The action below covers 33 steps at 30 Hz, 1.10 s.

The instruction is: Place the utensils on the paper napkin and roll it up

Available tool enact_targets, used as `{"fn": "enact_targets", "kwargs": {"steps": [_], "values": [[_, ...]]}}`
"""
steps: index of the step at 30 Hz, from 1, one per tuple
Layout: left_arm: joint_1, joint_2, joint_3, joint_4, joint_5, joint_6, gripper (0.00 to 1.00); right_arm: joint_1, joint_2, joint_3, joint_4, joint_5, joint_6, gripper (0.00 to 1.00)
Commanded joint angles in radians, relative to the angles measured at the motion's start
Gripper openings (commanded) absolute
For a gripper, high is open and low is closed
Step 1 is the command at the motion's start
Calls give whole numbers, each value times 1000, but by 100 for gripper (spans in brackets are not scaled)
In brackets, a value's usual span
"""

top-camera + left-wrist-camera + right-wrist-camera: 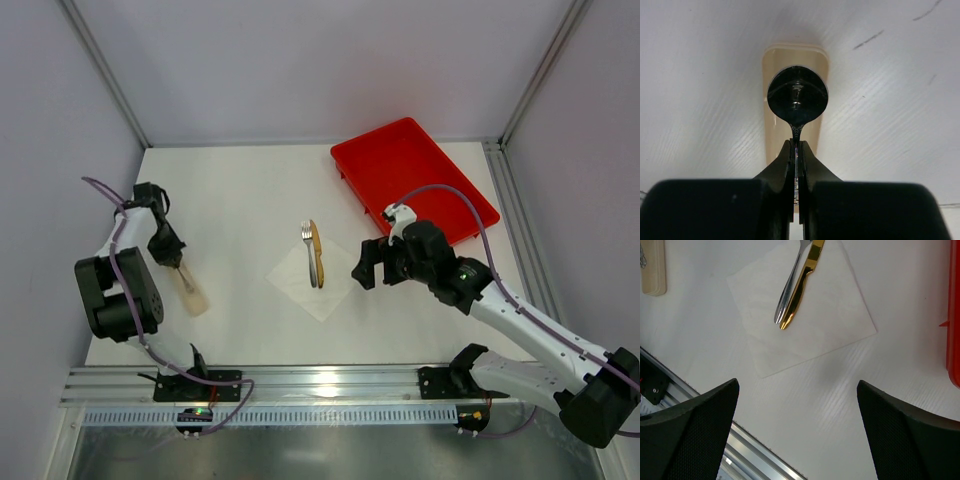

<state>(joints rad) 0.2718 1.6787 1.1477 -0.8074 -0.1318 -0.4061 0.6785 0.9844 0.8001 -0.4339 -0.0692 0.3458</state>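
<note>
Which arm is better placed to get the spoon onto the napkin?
Left. The left gripper is shut on the spoon; the right gripper hangs open, empty, near the napkin.

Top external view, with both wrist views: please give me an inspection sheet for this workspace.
Surface: white table, no spills seen.
Job's things: paper napkin flat at centre; fork and gold knife side by side on it; spoon at far left, off the napkin.
Clutter: red tray far right; beige shallow tray under the spoon.
Grippers: left gripper shut on the spoon's neck; right gripper open, empty, near the napkin.
Cables: purple cable arcs over the tray; another on the left arm.
Surroundings: white walls; aluminium rail at near edge.
</note>
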Motion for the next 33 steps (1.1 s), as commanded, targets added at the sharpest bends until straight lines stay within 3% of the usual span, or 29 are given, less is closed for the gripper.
{"fn": "enact_targets", "kwargs": {"steps": [1, 14, 15, 20, 23, 33], "values": [[-46, -96, 35, -15, 21, 20, 0, 0, -1, 14, 23, 26, 10, 100], [-262, -203, 109, -41, 175, 32, 0, -2, 57, 70, -62, 98, 8, 100], [-337, -209, 112, -39, 172, 20, 0, -2, 59, 70, -60, 101, 7, 100], [-489, -209, 106, 31, 209, -60, 0, -2, 69, 57, -89, 141, 12, 100], [-589, -156, 116, 76, 202, -102, 0, -2, 57, 41, -91, 147, 22, 100], [-767, 74, 242, 165, 179, -200, 0, -2, 39, 33, -82, 146, 15, 100]]}}
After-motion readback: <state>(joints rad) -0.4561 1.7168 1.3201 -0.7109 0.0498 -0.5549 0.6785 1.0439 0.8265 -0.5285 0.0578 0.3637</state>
